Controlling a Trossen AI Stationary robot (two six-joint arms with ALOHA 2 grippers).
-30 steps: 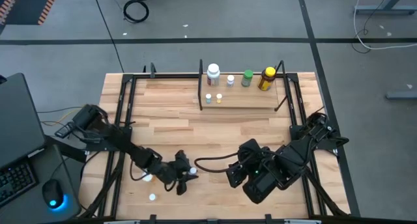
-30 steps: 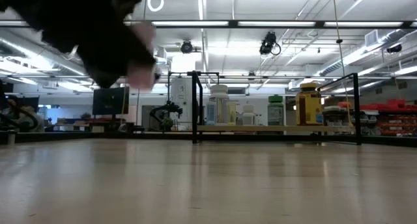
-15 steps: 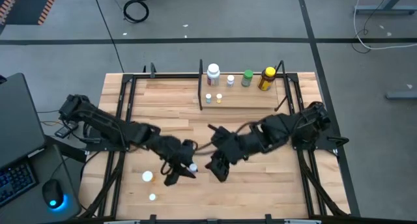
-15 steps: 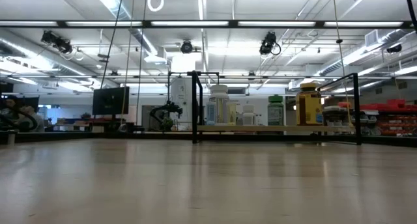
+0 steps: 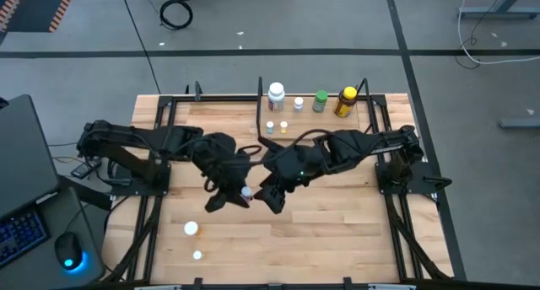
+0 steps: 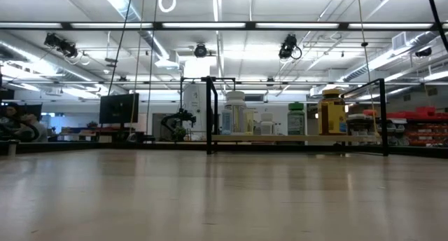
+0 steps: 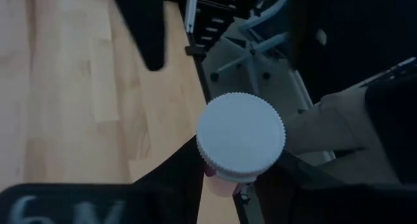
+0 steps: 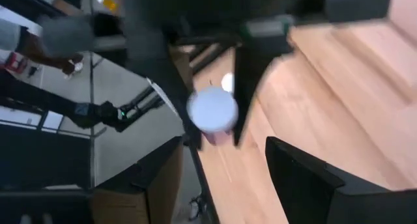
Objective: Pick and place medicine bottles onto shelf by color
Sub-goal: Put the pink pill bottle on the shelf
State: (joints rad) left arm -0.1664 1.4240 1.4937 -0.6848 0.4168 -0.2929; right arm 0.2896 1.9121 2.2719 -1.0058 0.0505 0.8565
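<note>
My left gripper (image 5: 234, 196) is above the middle of the table, shut on a small bottle (image 7: 240, 140) with a white ribbed cap and a pinkish body. My right gripper (image 5: 275, 197) is open and empty just to the right of it, its fingers (image 8: 156, 175) facing the bottle (image 8: 212, 113). The shelf (image 5: 316, 131) stands at the table's far edge. On it stand a white labelled bottle (image 5: 276, 94), a small white one (image 5: 298, 104), a green one (image 5: 320, 100), a yellow one (image 5: 344, 102) and two tiny ones (image 5: 277, 127). My left gripper pinches the bottle's pinkish body (image 7: 225, 183) just below the cap between its two fingers (image 7: 176, 178). The cap faces back toward the wrist camera. The bottle is lifted clear of the table.
Two small white bottles (image 5: 191, 228) (image 5: 197, 255) stand on the table near its near left part. Black metal frame rails (image 5: 160, 155) run along both sides of the table. The low view shows the shelf (image 6: 294, 137) and none of the grippers.
My left gripper has gone up and toward the far edge and the table's middle, carrying the small bottle clear of the table. My right gripper has swung from the near right toward the table's left and far side, ending close beside the bottle.
</note>
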